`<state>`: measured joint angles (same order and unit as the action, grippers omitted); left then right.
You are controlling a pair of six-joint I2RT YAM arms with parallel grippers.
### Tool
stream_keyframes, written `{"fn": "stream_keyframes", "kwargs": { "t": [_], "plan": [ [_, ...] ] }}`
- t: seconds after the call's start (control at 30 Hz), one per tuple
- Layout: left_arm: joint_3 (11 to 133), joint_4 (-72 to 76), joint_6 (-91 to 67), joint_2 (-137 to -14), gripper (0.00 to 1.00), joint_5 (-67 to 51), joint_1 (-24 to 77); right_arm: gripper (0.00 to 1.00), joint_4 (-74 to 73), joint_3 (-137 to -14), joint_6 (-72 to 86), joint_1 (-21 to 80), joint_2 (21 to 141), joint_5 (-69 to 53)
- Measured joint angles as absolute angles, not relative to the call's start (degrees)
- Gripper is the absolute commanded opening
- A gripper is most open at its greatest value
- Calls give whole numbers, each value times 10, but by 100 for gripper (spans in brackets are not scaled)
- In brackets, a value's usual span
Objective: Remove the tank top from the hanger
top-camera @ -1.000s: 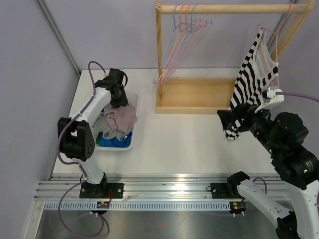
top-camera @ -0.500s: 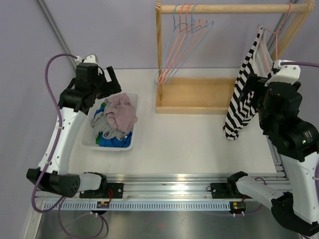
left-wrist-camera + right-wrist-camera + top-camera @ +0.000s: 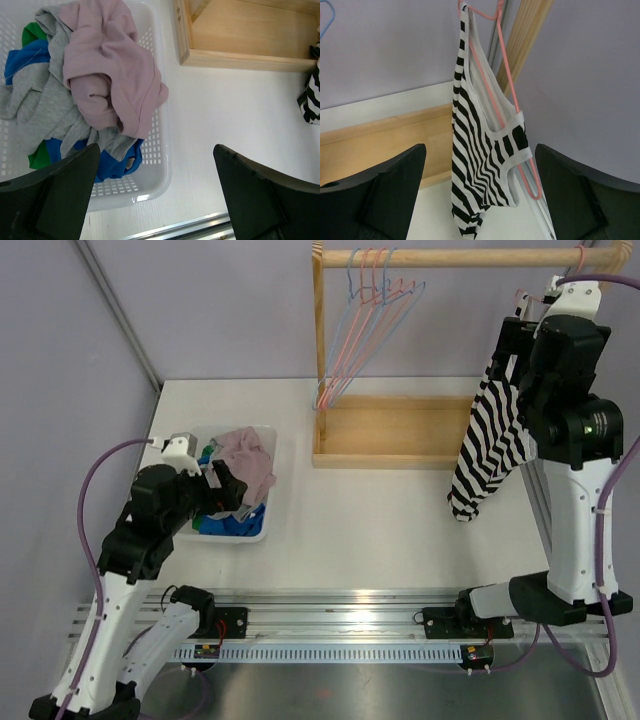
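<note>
The tank top (image 3: 480,155), black-and-white striped, hangs on a pink hanger (image 3: 512,105) at the right end of the wooden rack; its hem (image 3: 470,502) droops just above the table. My right gripper (image 3: 480,150) is raised beside the top's upper part (image 3: 508,345). It is open and faces the fabric without touching it. My left gripper (image 3: 156,150) is open and empty, hovering over the white basket (image 3: 160,175), halfway down on the left in the top view (image 3: 225,490).
The basket (image 3: 262,530) holds a pile of clothes with a pink garment (image 3: 110,75) on top. The rack's wooden base (image 3: 390,430) sits mid-table under its rail (image 3: 450,257). Several empty hangers (image 3: 365,330) hang at the rail's left end.
My left gripper has opened and drawn back toward the near edge, leaving the pink garment in the basket. My right arm has risen from the top's hem to its upper part.
</note>
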<state>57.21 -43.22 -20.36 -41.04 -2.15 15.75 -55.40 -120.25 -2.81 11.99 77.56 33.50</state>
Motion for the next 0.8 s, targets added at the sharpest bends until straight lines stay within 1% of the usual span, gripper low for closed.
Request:
{"fn": "stream_keyframes", "kwargs": {
  "t": [0.13,0.23,0.37,0.5,0.6,0.63,0.7,0.73,0.77,0.8],
  "plan": [
    [542,-424,-193,-347,99,-43,157,96,-557,-1254,-41,78,836,314],
    [542,-406,-180,-338,99,-50,157,96,-556,-1282,-52,42,877,287],
    [535,-395,-171,-337,99,-62,157,95,-554,-1298,-64,-20,915,213],
    [520,-388,-166,-337,99,-76,157,86,-552,-1324,-74,-61,952,152],
    [515,-387,-163,-338,99,-80,157,66,-553,-1332,-79,-65,971,98],
    [514,-386,-163,-339,99,-82,157,55,-554,-1338,-79,-65,978,83],
    [512,-384,-162,-340,99,-87,157,48,-556,-1352,-80,-65,993,57],
    [512,-383,-162,-342,99,-89,157,46,-556,-1356,-80,-65,997,46],
    [511,-380,-162,-342,99,-91,157,38,-556,-1357,-80,-66,1000,38],
    [510,-377,-162,-343,99,-93,157,35,-556,-1357,-82,-66,1001,33]
  ]
}}
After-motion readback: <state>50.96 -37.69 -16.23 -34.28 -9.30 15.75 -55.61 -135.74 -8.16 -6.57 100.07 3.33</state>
